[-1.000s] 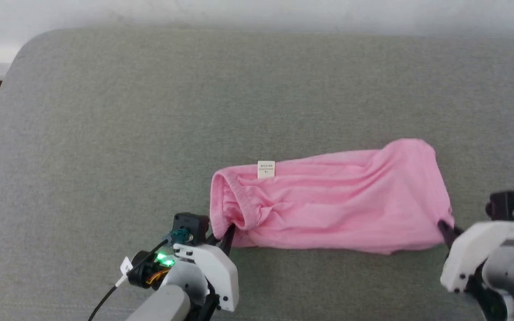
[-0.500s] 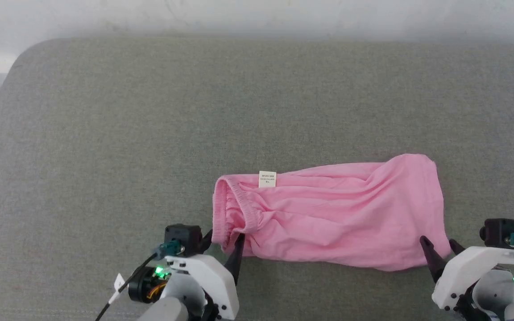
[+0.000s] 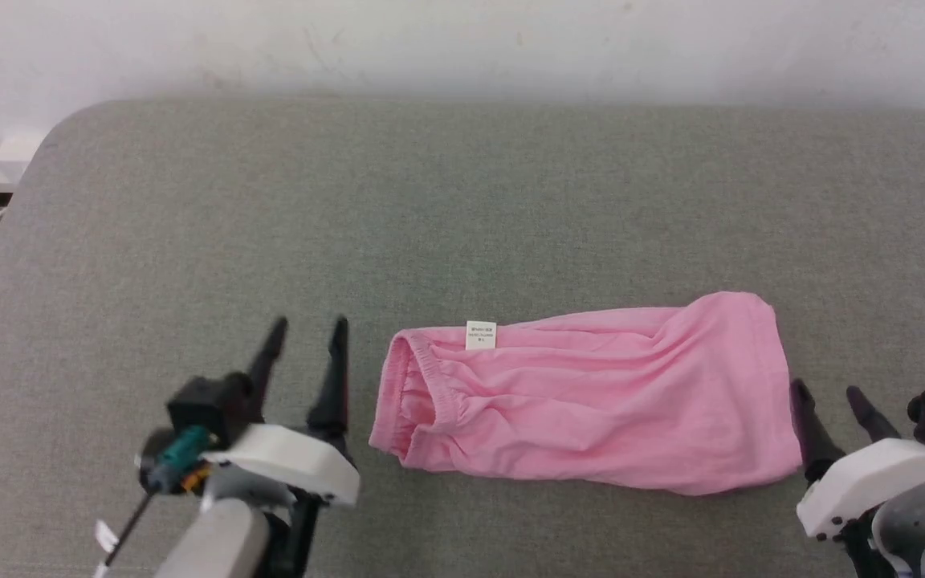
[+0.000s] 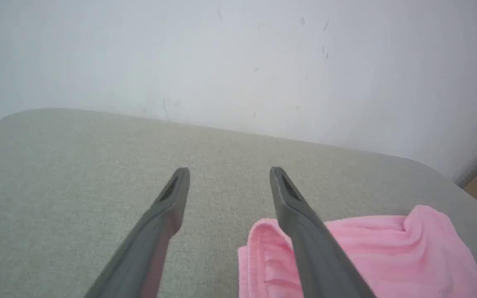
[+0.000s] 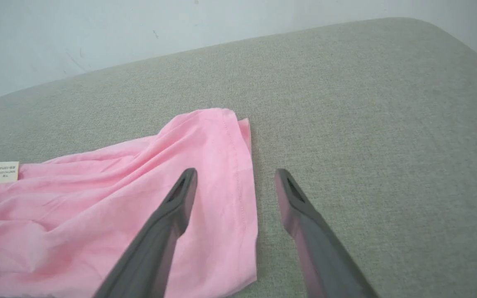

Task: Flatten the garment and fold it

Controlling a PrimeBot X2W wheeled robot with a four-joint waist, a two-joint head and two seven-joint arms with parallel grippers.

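Two grippers, both spread and empty in the head view, on a grey cushion with a white wall beyond. The pink shorts lie between them, with the gathered waistband just right of the left gripper and the leg hem beside the right gripper.

Left wrist view: left gripper spread, and its right-side finger crosses the waistband.

Right wrist view: right gripper spread, with wrinkled shorts to its left and the white label further left.

The left gripper and right gripper released the garment (jaws now apart), the left drawing aside.
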